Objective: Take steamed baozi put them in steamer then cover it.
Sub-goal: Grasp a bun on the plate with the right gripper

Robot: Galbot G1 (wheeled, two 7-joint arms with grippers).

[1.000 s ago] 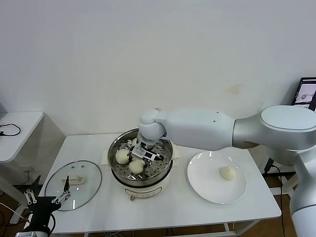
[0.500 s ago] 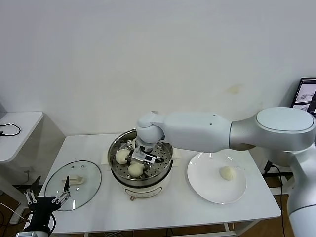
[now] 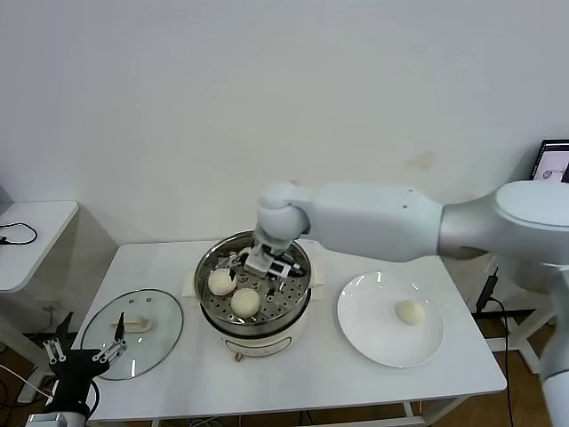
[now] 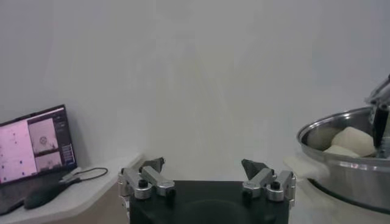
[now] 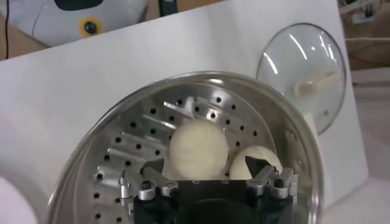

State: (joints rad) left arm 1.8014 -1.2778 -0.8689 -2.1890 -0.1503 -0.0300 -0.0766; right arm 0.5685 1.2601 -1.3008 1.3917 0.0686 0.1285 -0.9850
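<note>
Rising above the steamer point(image 3: 253, 298), the right gripper point(image 3: 260, 267) has spread its fingers and released a steamed baozi point(image 5: 197, 149), which now rests on the perforated floor beside another point(image 5: 256, 162); three buns seem loaded, one baozi point(image 3: 410, 311) remains on the white plate point(image 3: 373, 342) right of the steamer; the glass lid point(image 3: 133, 334) lies left of it; left gripper point(image 4: 207, 178) idles there, fingers released; buns smooth, matte; pot shiny steel.

smooth white right arm point(image 3: 373, 222) with grey joint band, black right hand point(image 5: 207, 182) with silver screwed finger links
</note>
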